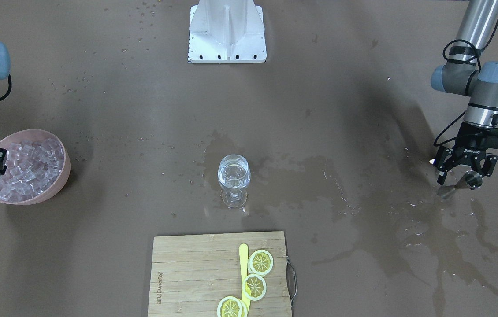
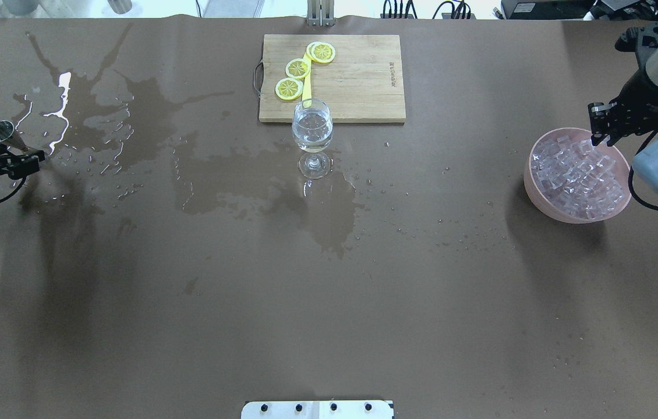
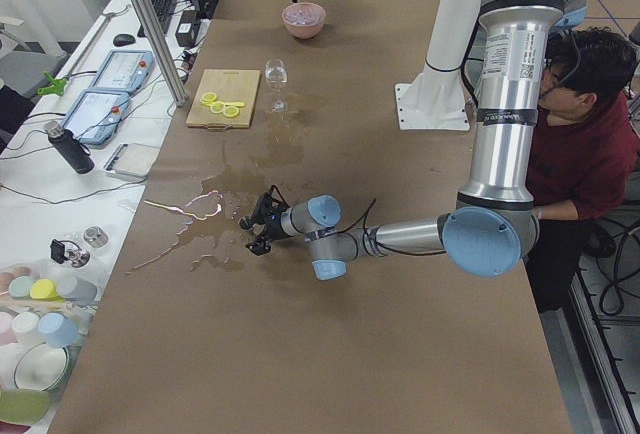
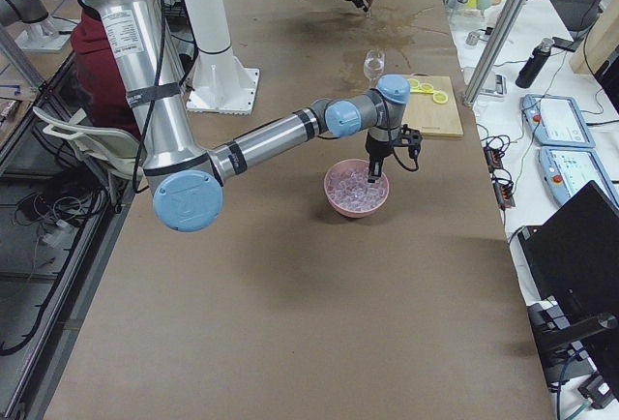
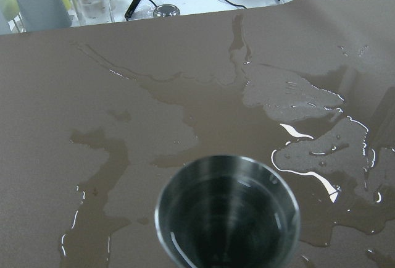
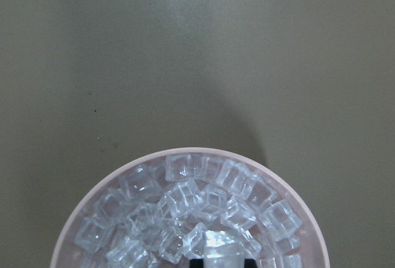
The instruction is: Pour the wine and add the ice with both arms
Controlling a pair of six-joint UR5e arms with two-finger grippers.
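Since the wine [image 2: 312, 125] already sits in the stemmed glass [image 2: 314, 166], filling part of its bowl, I judge the step in hand to be the ice [image 6: 185, 212]. The cubes lie heaped in a pink bowl [image 2: 544, 201], well apart from the glass on the robot's right.

The right gripper [image 2: 604, 135] points down over that bowl's rim on the side away from the glass. Its fingers look set narrow. The right wrist view shows one bright cube right at the fingertips, but I cannot tell whether it is pinched or only touched.

To do this well, the gripper should take a single cube from the top of the heap and squeeze gently, as the cubes look slick. It should lift straight up until clear of the rim before crossing toward the glass. Over the glass, it should come down close to the mouth before letting go. A high drop would likely splash the wine, and the glass looks easy to tip on its thin stem.

Well apart from the glass on the robot's left, the left gripper [image 1: 464, 175] has its fingers spread wide. The steel jigger [image 1: 472, 179] stands upright between them in a puddle [image 2: 131, 110] that reaches back toward the glass. That arm is best left there. Just beyond the glass, away from the robot, lies a cutting board [image 2: 364, 87] with lemon slices [image 2: 289, 88].
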